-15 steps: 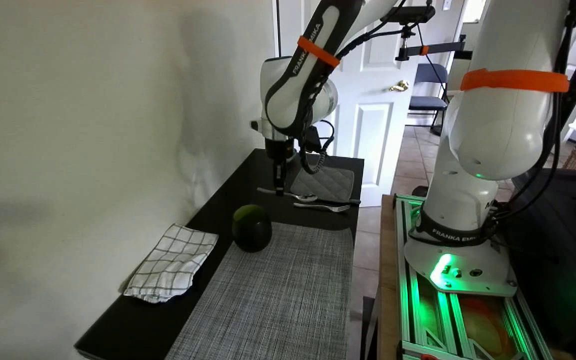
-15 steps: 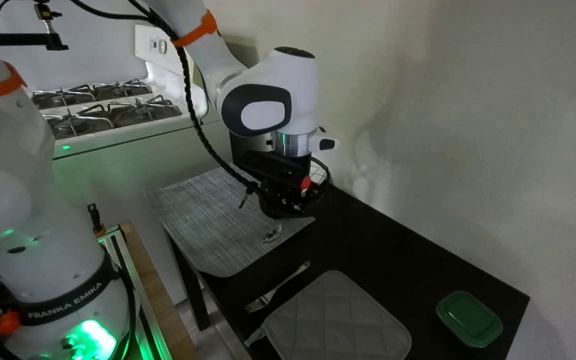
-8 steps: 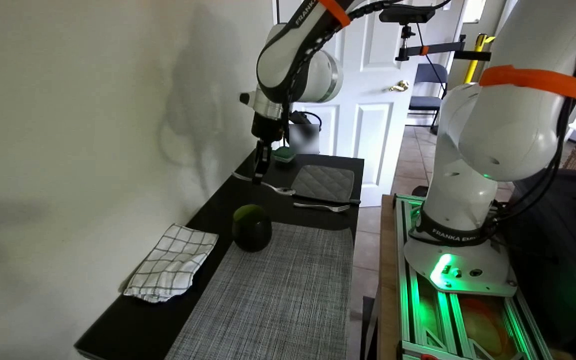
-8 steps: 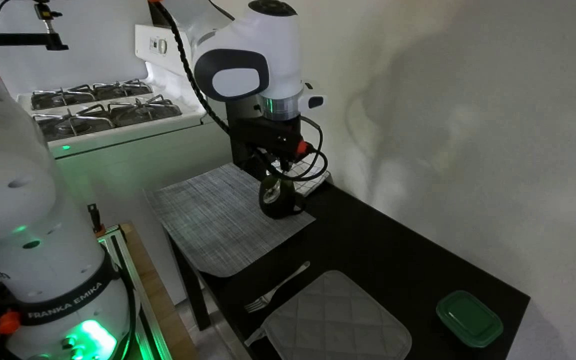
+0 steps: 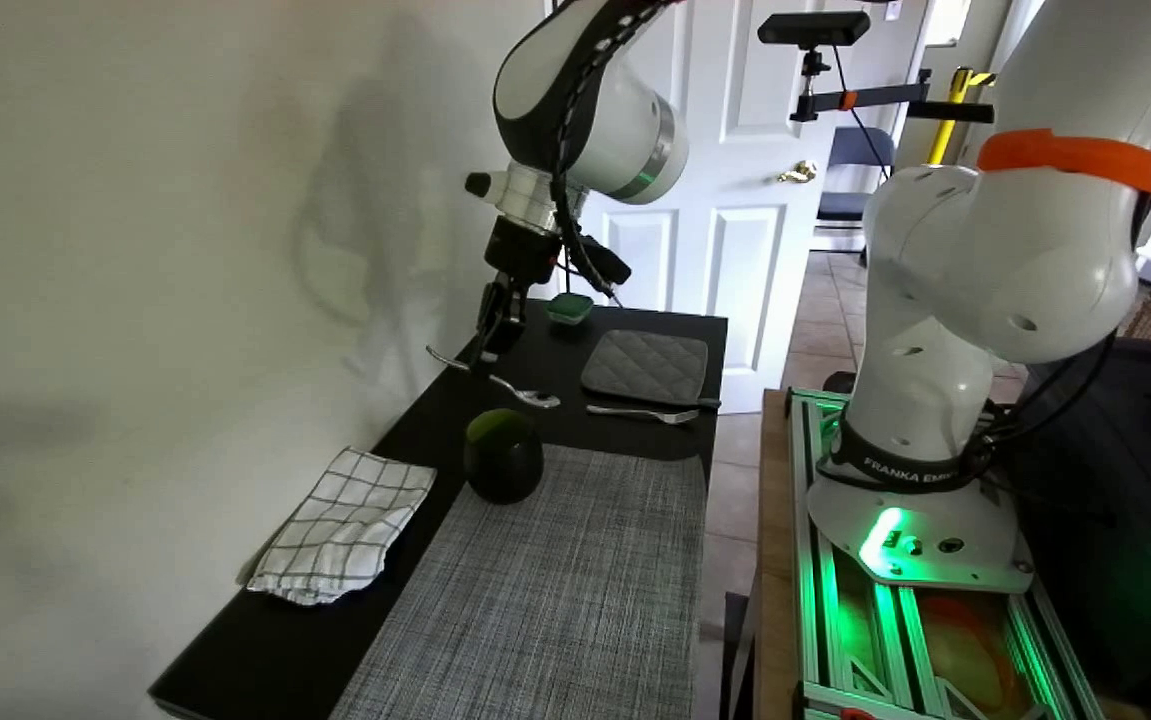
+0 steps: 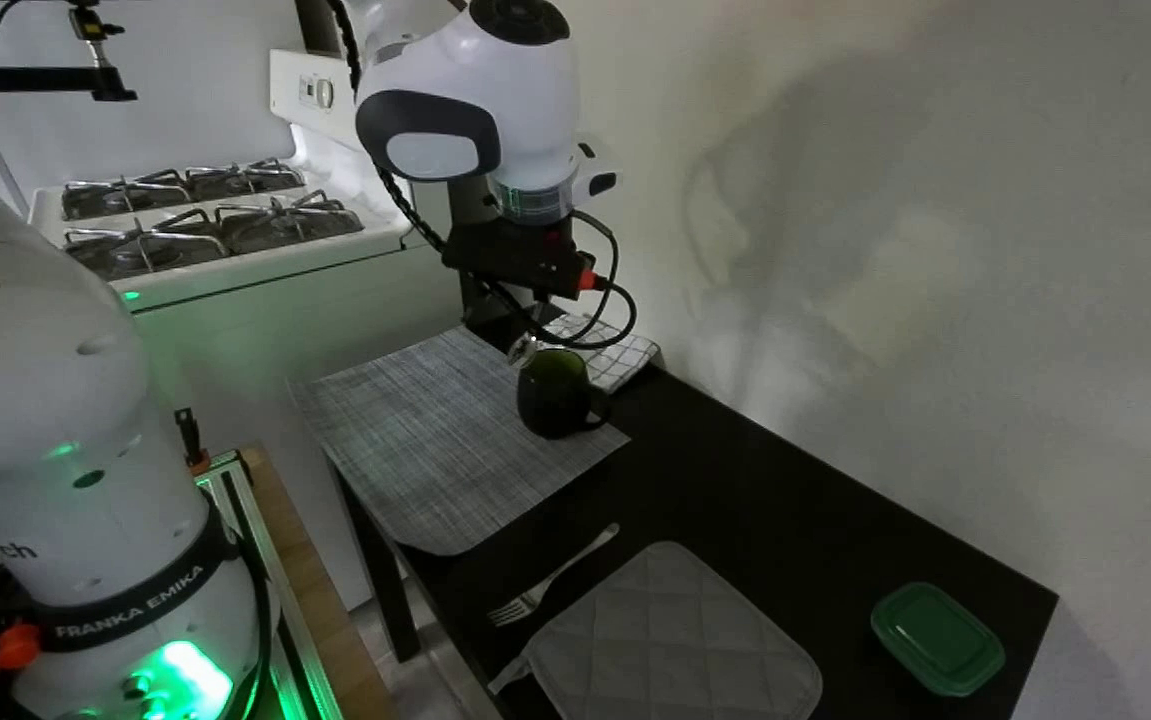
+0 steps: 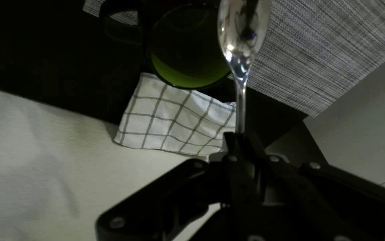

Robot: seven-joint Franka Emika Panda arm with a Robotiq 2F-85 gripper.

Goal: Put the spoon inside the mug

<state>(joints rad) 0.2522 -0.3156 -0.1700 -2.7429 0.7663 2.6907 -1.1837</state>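
Observation:
The dark green mug stands upright on a corner of the grey placemat, also in the other exterior view. The wrist view looks into the open mug. My gripper is shut on the handle of the silver spoon, which is raised above the table. In the wrist view the fingertips pinch the handle, and the spoon's bowl overlaps the mug's rim at the side, over the placemat. The spoon shows just above the mug's rim. The fingers are mostly hidden there by the wrist camera and cable.
A checkered cloth lies beside the mug along the wall. The grey placemat covers much of the dark table. A fork, a grey quilted pad and a green-lidded container lie on the table's other end.
My gripper has carried the spoon toward the wall and the mug. The spoon's bowl has gone from in front of the mug to its rim. The mug has not moved.

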